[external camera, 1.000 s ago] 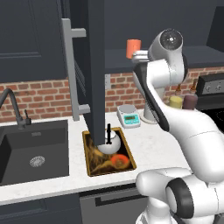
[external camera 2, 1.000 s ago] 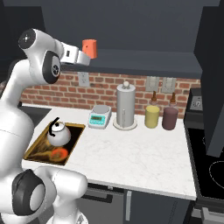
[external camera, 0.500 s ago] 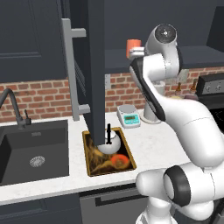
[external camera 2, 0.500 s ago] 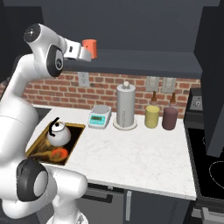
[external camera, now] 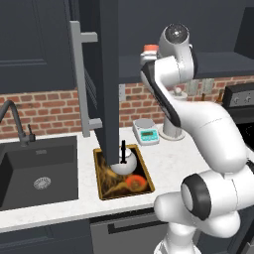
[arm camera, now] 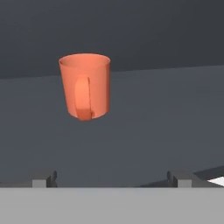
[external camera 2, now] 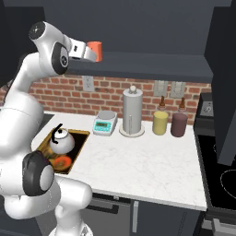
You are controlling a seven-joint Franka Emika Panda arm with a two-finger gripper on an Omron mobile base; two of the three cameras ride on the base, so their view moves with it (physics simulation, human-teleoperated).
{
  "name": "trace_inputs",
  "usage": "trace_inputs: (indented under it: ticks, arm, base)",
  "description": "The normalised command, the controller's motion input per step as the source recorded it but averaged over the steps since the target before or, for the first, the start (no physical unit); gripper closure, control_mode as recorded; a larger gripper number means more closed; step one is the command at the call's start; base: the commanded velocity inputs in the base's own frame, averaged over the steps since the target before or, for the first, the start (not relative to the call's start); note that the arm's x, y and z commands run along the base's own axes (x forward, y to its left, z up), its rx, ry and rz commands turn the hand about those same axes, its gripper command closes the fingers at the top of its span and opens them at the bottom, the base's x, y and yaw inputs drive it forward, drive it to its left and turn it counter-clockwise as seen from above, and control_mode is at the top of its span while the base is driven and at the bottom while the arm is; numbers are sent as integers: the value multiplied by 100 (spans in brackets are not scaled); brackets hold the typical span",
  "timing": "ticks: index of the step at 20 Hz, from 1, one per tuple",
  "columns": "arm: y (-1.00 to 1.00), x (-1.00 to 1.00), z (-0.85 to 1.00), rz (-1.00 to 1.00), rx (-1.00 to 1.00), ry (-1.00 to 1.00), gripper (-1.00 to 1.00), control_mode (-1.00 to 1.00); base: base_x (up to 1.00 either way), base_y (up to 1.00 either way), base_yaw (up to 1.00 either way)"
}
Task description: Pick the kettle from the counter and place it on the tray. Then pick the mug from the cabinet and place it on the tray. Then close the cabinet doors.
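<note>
The coral-orange mug (arm camera: pixel 85 92) stands on the cabinet shelf (external camera 2: pixel 152 60), its loop handle turned toward the hand. My gripper (arm camera: pixel 111 178) is open and level with the mug (external camera 2: pixel 95 50), a short way in front of it, with nothing between its fingertips (arm camera: pixel 43 178). From the left base view the arm covers most of the mug (external camera: pixel 150 48). The silver-white kettle (external camera: pixel 123 158) sits on the gold-rimmed tray (external camera: pixel 103 184) on the white counter (external camera 2: pixel 138 161). An open navy cabinet door (external camera: pixel 106 74) with a grey bar handle (external camera: pixel 78 74) hangs in front of the tray.
A dark sink (external camera: pixel 37 171) with a black tap lies left of the tray. Along the brick backsplash stand a small scale (external camera 2: pixel 104 123), a paper-towel roll (external camera 2: pixel 132 113), a yellow jar (external camera 2: pixel 160 123) and a dark-red jar (external camera 2: pixel 179 124). A stove (external camera 2: pixel 221 177) and another open door (external camera 2: pixel 223 83) are at right.
The arm has stretched up and forward, bringing the hand closer to the mug on the shelf. The jaws stayed open; kettle, tray and doors have not moved.
</note>
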Motion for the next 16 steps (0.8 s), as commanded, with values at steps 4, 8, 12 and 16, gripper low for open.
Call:
trace_inputs:
  ticks: [4,8,12,16]
  arm:
    - [2,33,0,-3,0,2,-100,-100]
    - [2,33,0,-3,0,1,-100,-100]
    - [0,29,0,-4,0,0,-100,-100]
    - [0,27,1,-6,0,1,-100,-100]
  base:
    - [0,0,0]
    - [0,0,0]
    - [0,0,0]
    - [0,0,0]
